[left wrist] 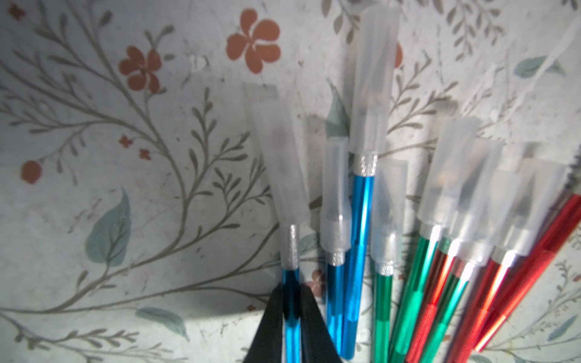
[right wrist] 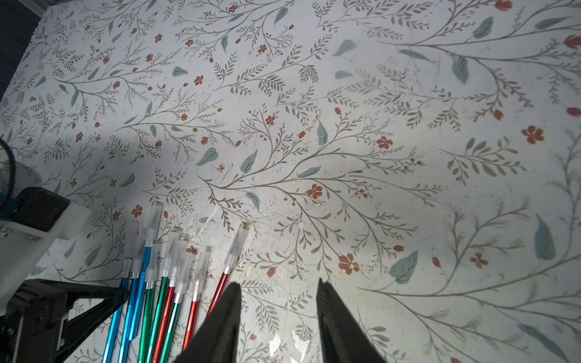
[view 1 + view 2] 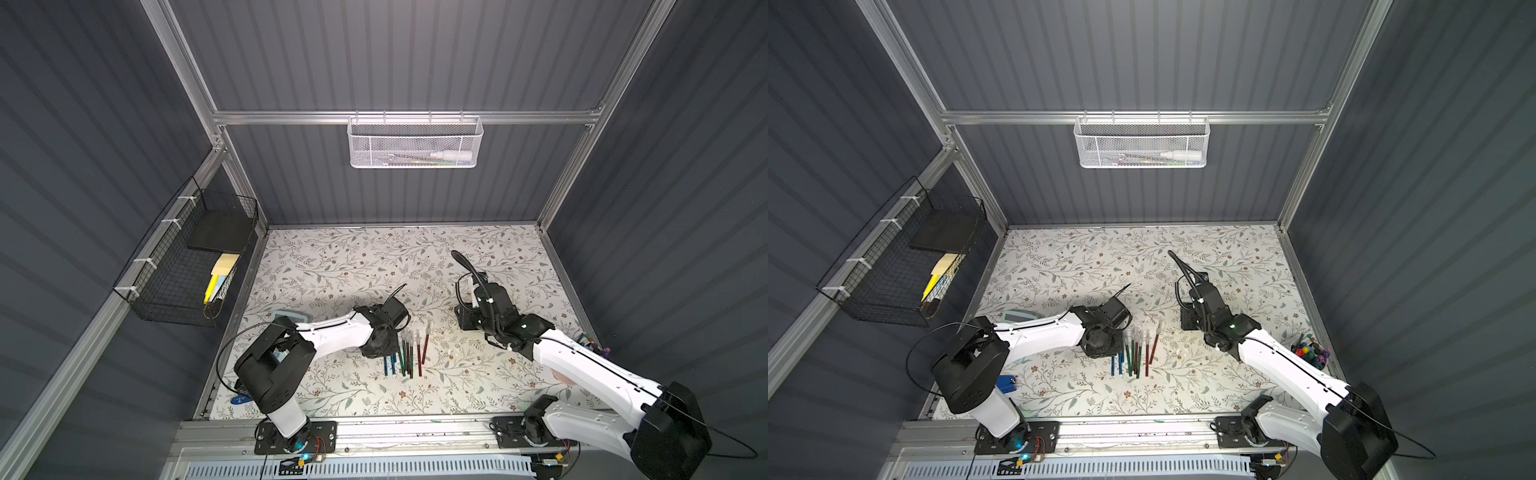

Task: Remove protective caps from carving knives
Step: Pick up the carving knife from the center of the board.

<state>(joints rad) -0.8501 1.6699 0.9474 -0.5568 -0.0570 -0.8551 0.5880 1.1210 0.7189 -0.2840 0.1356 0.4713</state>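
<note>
Left hand (image 1: 290,297) pinching blue carving knife (image 1: 291,333), frosted cap (image 1: 280,163) on

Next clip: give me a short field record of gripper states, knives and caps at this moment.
left gripper: shut on the handle of the end blue knife
right gripper: open, empty, above the table beside the knife row
carving knives: blue, green and red, lying side by side on the table
protective caps: on every knife in the left wrist view, including the held one
</note>
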